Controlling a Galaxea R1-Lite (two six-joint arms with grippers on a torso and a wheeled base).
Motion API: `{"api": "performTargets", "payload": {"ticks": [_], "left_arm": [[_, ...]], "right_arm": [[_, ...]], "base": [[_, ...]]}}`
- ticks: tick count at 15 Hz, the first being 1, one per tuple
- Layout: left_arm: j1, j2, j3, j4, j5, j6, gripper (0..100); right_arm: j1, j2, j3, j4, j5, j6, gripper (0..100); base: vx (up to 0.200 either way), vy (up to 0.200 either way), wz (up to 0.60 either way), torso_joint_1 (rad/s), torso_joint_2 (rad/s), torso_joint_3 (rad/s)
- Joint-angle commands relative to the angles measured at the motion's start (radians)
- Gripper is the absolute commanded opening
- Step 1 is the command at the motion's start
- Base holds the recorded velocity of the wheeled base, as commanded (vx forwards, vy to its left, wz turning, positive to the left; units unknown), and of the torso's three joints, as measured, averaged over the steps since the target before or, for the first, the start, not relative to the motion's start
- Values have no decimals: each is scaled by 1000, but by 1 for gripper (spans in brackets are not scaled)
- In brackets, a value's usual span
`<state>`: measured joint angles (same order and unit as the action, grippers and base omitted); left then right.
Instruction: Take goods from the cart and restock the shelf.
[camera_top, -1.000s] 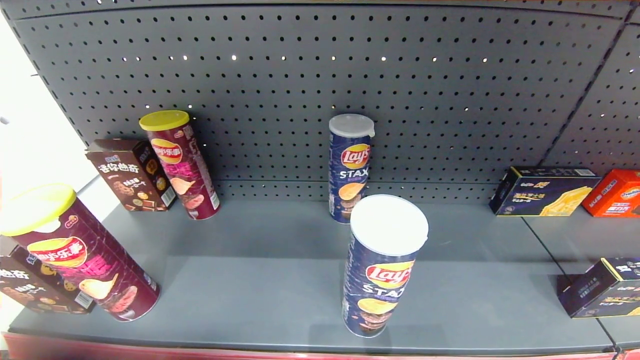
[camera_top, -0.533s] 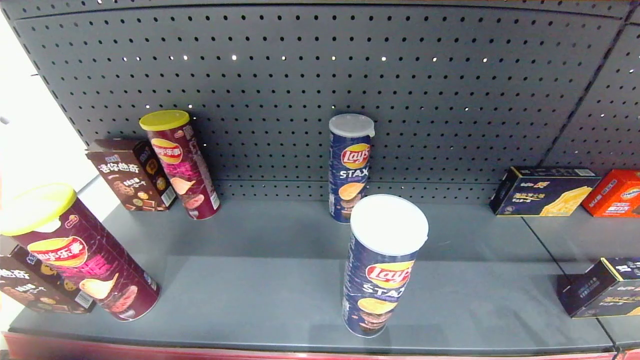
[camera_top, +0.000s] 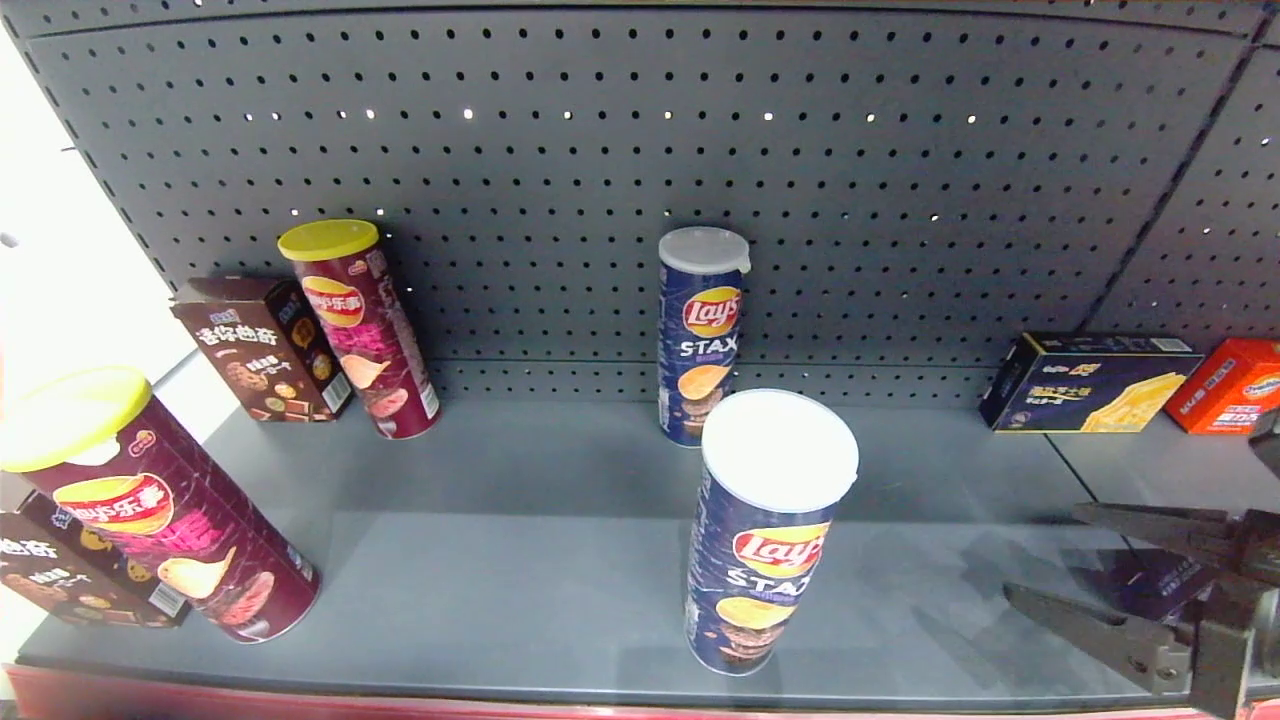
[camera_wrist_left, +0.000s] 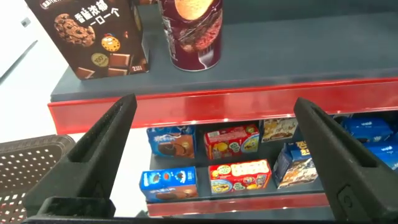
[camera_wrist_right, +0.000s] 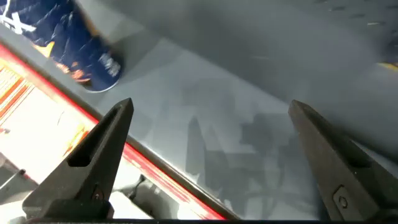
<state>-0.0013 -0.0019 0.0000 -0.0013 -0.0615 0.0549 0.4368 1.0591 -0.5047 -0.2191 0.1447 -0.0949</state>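
Nearest, right tool (camera_top: 1045, 552): fingers spread wide apart, grips nothing, hovers just above the shelf (camera_top: 520, 560) at its front right, well apart from the front blue can (camera_top: 765, 540). Empty, and moving in over the shelf.

Left tool (camera_wrist_left: 216, 101): likewise spread apart and empty, hangs below the shelf's red front lip, facing lower shelves of small boxes. Beside it, a grey mesh basket (camera_wrist_left: 31, 168), likely the cart.

Front blue can: stands upright near the front edge, mid-shelf, straight ahead of the rear blue can (camera_top: 700, 340), which backs onto the pegboard (camera_top: 640, 150). Seems lined up front to back, one product per row, labels outward for shoppers. Tall dark-blue tube, white plastic lid, red-and-yellow logo; looks rigid and smooth, easy to tip if nudged high.

Further left, same pairing: front maroon can (camera_top: 170, 520) and rear maroon can (camera_top: 355, 330), yellow lids, each just beside a brown cookie box (camera_top: 260, 345).

Far right, at the back: dark blue box (camera_top: 1090, 385) and orange box (camera_top: 1225, 385), standing on their long edges.
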Motion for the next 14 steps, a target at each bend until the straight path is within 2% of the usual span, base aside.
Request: {"api": "performTargets", "payload": {"ticks": [1, 5, 14], "left_arm": [[0, 2, 0, 0, 0, -1, 100], [0, 2, 0, 0, -1, -1, 100], [0, 2, 0, 0, -1, -1, 100]], "right_arm": [[46, 111, -2, -49, -4, 3, 100], [115, 211, -40, -69, -25, 3, 100], [184, 392, -193, -69, -63, 3, 100]], "base": [[0, 0, 0, 0, 0, 0], [0, 0, 0, 0, 0, 0], [0, 0, 0, 0, 0, 0]]}}
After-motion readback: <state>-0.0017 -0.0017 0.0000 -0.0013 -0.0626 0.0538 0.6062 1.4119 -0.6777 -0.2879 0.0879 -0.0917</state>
